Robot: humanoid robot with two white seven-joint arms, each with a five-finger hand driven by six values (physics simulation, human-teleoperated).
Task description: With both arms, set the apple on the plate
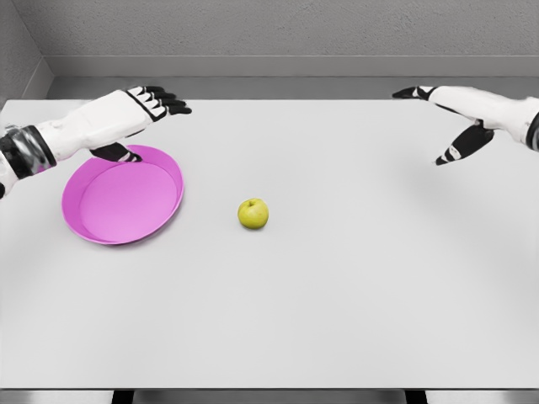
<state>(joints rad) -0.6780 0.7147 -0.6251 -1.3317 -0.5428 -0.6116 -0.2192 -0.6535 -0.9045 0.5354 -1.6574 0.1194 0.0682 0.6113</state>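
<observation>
On the white table [337,295], a yellow-green apple [253,213] lies untouched just right of the pink plate [84,223]. Left hand [143,105] hovers over the plate's far rim, right hand [455,118] well apart, fingers spread, empty. Reaching appears next.

I see through just one camera, up on the robot's head. It looks forward and down at the white table [354,295] from close by, with the grey wall [286,29] behind.
</observation>
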